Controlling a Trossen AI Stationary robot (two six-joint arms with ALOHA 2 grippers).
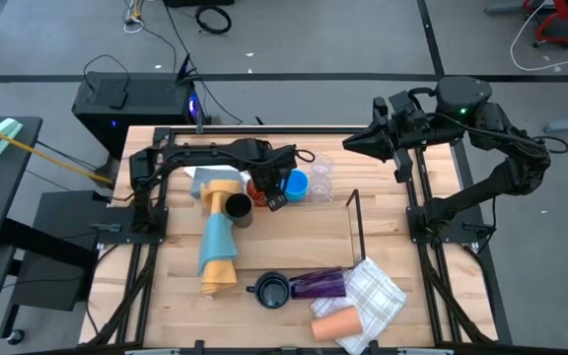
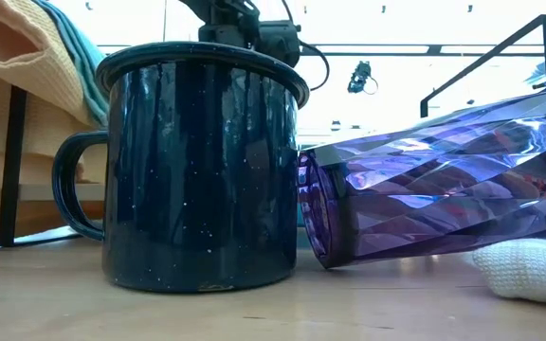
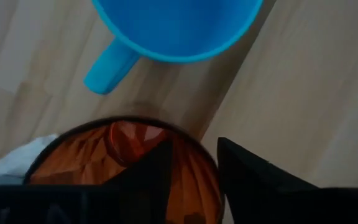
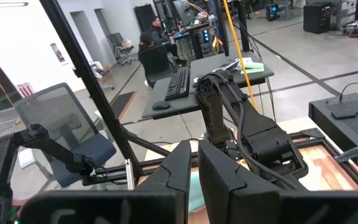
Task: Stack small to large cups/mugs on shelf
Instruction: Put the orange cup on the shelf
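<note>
My left gripper (image 1: pixel 269 193) is over the amber translucent cup (image 3: pixel 123 165), which stands upright on the table. It is open, with one finger (image 3: pixel 148 171) inside the cup and the other (image 3: pixel 253 177) outside its rim. The bright blue cup (image 3: pixel 173 28) stands just beyond, and clear glasses (image 1: pixel 321 177) stand next to it. The black cup (image 1: pixel 237 207) stands beside a rolled yellow-and-blue cloth (image 1: pixel 217 242). The dark handled mug (image 2: pixel 197 166) stands upright, with the purple tumbler (image 2: pixel 434 185) on its side beside it. The peach cup (image 1: pixel 335 323) lies near the front edge. My right gripper (image 1: pixel 351 145) is shut and raised at the far right. My left gripper straddles the amber cup's rim (image 3: pixel 209 163) from above, pointing down, one finger inside and one outside. A gap shows between the fingers, and I cannot tell whether either one touches the wall. The cup stands on the table.
The thin black rod shelf (image 1: pixel 355 225) stands right of centre. A white checked cloth (image 1: pixel 375 296) lies at the front right beside the tumbler and peach cup. A person sits at a desk (image 4: pixel 148 46) in the room beyond the table.
</note>
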